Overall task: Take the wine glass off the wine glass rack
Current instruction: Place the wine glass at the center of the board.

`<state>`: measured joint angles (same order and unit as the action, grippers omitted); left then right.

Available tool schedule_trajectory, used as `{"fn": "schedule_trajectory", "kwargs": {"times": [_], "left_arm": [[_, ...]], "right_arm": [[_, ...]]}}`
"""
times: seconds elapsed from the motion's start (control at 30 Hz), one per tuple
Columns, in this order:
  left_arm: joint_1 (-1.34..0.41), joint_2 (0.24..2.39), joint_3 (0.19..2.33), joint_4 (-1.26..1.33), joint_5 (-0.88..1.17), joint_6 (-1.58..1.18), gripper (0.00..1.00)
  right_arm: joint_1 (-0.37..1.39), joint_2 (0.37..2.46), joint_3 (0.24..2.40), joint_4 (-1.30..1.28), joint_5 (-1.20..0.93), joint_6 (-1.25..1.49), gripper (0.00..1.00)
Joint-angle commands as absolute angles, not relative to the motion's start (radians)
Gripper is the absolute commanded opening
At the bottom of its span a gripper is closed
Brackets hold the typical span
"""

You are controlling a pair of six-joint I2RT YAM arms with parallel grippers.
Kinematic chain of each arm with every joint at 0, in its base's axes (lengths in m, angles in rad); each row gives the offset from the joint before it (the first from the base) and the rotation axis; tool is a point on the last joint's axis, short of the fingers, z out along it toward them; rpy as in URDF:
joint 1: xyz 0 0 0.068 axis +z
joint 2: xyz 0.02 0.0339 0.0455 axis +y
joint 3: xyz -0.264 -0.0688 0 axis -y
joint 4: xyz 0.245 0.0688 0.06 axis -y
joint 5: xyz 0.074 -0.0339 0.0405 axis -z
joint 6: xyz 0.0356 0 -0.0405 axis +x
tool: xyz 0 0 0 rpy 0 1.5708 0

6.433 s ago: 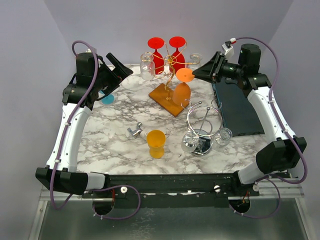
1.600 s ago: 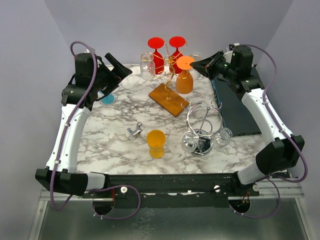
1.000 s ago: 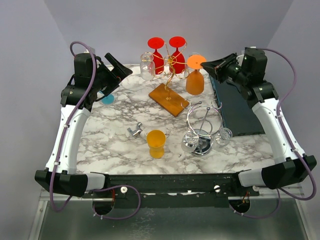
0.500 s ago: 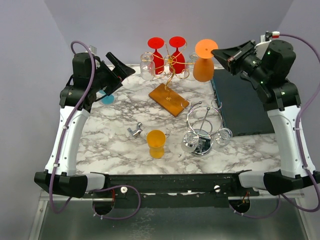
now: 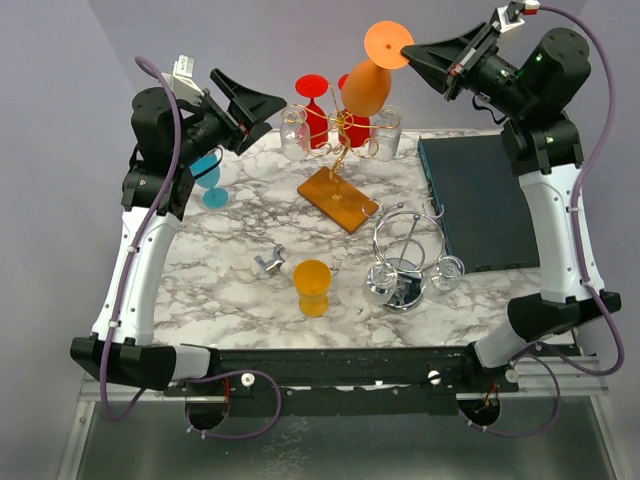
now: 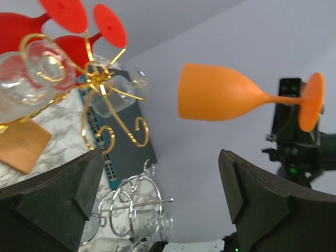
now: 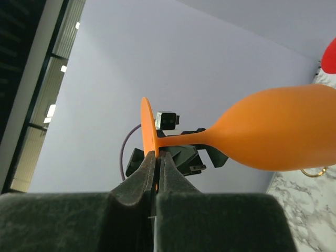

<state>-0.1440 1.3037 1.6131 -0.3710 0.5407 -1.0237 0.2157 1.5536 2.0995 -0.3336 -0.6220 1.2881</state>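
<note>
Your right gripper (image 5: 408, 47), closed on the foot of the orange wine glass (image 5: 365, 88), holds it tilted, clear of the gold rack (image 5: 342, 140); left gripper (image 5: 272, 112) gapes empty. White marble table (image 5: 225, 265), plain lilac walls (image 5: 100, 60).

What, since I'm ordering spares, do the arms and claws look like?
Left arm and right arm: white links, black joints and bases, a purple cable along each. Left claw and right claw: black, two tapered fingers each.
</note>
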Motion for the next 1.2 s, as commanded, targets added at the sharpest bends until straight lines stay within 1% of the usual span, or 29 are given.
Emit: {"fn": "schedule_trajectory", "kwargs": {"times": [0.0,0.13,0.4,0.53,0.67,0.87,1.17], "left_arm": [[-0.148,1.344,1.605,-0.021,0.669,-1.188,0.98],[-0.152,1.390,1.586,0.170,0.703,-1.271,0.98],[-0.160,1.457,1.566,0.363,0.752,-1.353,0.96],[-0.163,1.474,1.536,0.503,0.774,-1.424,0.94],[-0.164,1.486,1.508,0.623,0.788,-1.489,0.89],[-0.165,1.501,1.479,0.827,0.789,-1.608,0.79],[-0.167,1.521,1.467,1.064,0.769,-1.771,0.67]], "right_arm": [[0.238,1.610,2.168,-0.136,-0.739,1.438,0.01],[0.251,1.657,2.175,-0.018,-0.761,1.541,0.01],[0.297,1.731,2.186,0.133,-0.787,1.675,0.01],[0.320,1.755,2.172,0.186,-0.794,1.719,0.01],[0.328,1.761,2.134,0.257,-0.800,1.766,0.00],[0.328,1.785,2.099,0.370,-0.835,1.862,0.01],[0.328,1.802,2.074,0.448,-0.844,1.926,0.00]]}}
